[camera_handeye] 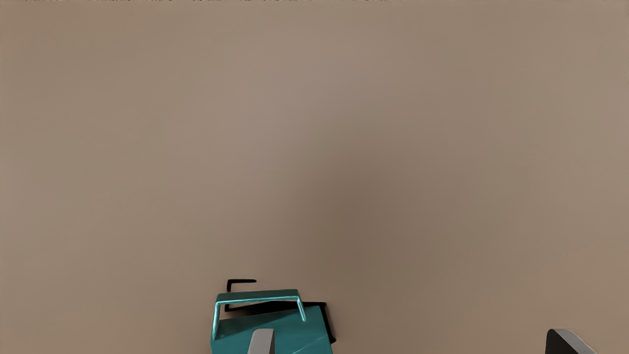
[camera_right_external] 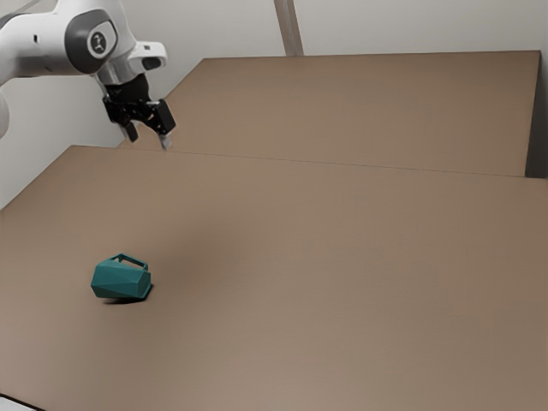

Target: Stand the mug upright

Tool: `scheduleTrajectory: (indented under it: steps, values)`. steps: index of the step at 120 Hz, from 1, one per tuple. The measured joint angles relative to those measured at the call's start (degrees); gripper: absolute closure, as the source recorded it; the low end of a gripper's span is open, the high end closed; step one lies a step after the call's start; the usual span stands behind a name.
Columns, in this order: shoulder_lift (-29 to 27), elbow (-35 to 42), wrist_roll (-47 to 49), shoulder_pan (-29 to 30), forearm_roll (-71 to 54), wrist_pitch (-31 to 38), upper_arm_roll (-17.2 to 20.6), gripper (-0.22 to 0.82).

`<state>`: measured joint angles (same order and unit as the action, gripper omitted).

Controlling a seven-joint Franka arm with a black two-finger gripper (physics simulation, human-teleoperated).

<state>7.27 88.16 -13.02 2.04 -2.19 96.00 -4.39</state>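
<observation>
A teal mug (camera_right_external: 121,280) lies on its side on the brown table, at the exterior view's lower left, its handle at the top. My gripper (camera_right_external: 149,142) hangs high above the table, well clear of the mug. In the wrist view the mug (camera_handeye: 295,329) lies below one finger, which covers part of its body, with its handle raised. The gripper (camera_handeye: 410,339) is open, its two fingers wide apart with nothing held between them.
The brown table (camera_right_external: 342,274) stretches toward the exterior view's right. Pale walls (camera_right_external: 411,26) stand behind it, and a dark surface borders the far right. A pale, dark-edged object (camera_right_external: 17,404) shows at the exterior view's lower left corner.
</observation>
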Motion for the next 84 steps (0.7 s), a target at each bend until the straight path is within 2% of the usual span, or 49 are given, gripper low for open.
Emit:
scheduleTrajectory:
  steps: [17, 25, 60, 76, 84]
  values:
    - [-0.6, 0.0, 0.1, -0.1, 0.4, 0.2, -1.8, 0.00]
    - [-1.6, 1.7, 0.4, -0.7, 1.4, 0.3, -4.3, 0.00]
    - [-12.1, 17.7, 1.6, 1.2, 5.2, 6.0, -10.4, 0.00]
    - [-15.1, 23.4, 2.1, 0.1, 6.4, 9.7, -11.1, 0.00]
    - [-17.8, 27.9, 2.3, 1.7, 7.6, 12.3, -10.8, 0.00]
